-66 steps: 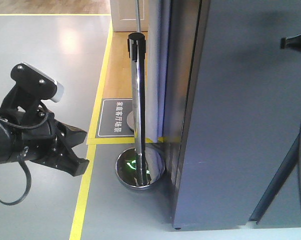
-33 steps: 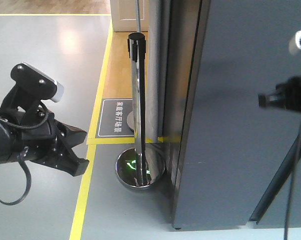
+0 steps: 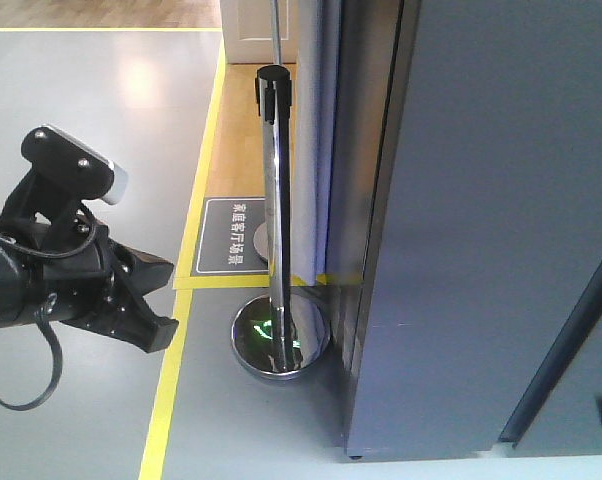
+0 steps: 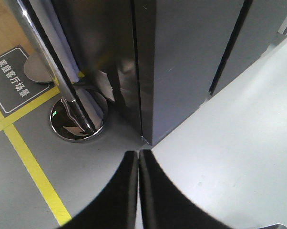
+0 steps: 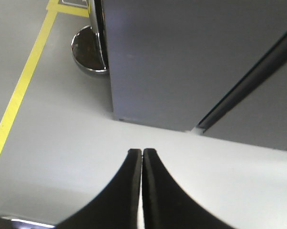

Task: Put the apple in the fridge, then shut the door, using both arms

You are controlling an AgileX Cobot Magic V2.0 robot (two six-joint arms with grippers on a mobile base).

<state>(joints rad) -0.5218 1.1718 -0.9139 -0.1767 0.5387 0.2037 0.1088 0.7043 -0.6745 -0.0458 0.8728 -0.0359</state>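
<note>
Beside closed, flat dark grey fridge door [image 3: 501, 220]: left claw [image 4: 138, 191] and right claw [image 5: 141, 191] both pressed closed, empty; no apple visible; task apparently complete.

The dark grey door [image 3: 501, 220] stands flat and fills the right side. A chrome post [image 3: 276, 220] stands beside it; the left gripper [image 3: 159, 300] hangs over the floor [image 3: 101, 120]

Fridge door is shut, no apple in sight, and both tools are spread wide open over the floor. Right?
Not quite: both tools are shut. The left tool and the right tool show fingers pressed together in their wrist views. The fridge door is closed; no apple shows.
</note>
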